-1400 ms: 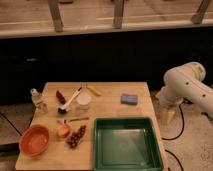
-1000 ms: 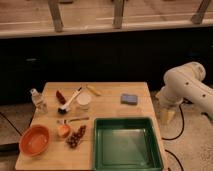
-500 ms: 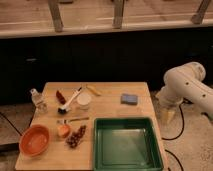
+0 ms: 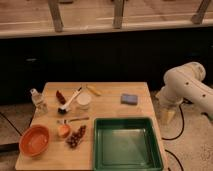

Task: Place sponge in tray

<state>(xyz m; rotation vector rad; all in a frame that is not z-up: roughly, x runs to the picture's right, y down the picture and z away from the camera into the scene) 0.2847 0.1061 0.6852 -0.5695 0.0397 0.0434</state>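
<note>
Nothing moved since earlier frames | gripper [image 4: 167, 115] open, empty, off edge of wooden table [image 4: 112, 107] | small flat blue-grey sponge [image 4: 129, 99] lies left of it, apart | advise: descend centred over sponge, straddle short sides | large dark-green plastic tray [image 4: 128, 120] below-left of gripper

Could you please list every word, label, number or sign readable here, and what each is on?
None can be read.
The sponge, the tray, the orange bowl and the white cup show no lettering.
The small bottle at the left edge of the table is too small to read any label.
The gripper, hanging open beside the table's right edge, bears no visible marking.
</note>
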